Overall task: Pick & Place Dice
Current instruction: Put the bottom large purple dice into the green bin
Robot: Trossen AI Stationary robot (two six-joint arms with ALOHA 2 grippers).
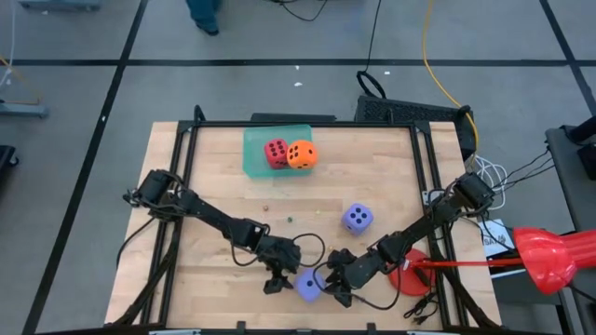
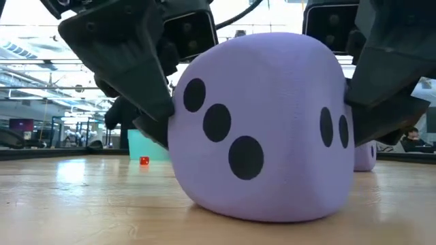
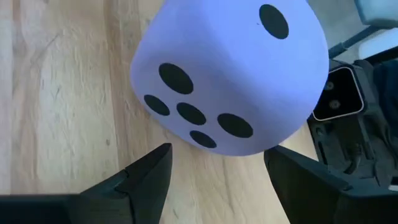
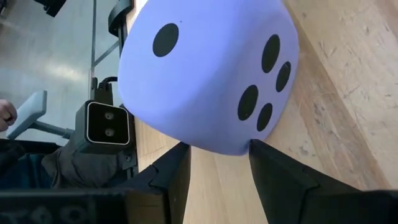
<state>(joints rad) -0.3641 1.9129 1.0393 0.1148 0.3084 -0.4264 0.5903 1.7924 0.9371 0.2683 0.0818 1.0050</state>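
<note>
We've got both tools at one purple die (image 1: 307, 285) by the tabletop's (image 1: 223, 186) near edge: left tool (image 1: 280, 276) and right tool (image 1: 336, 279) spread open either side, neither gripping.

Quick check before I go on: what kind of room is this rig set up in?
Probably a large lab or workshop. The wooden table stands on a grey floor marked with dark lines, cables trail across it, and the low view shows a big open hall with bright ceiling lights.

Dark lettering on a white sheet at the table's right side — only pips on the dice, no printed numbers
</note>
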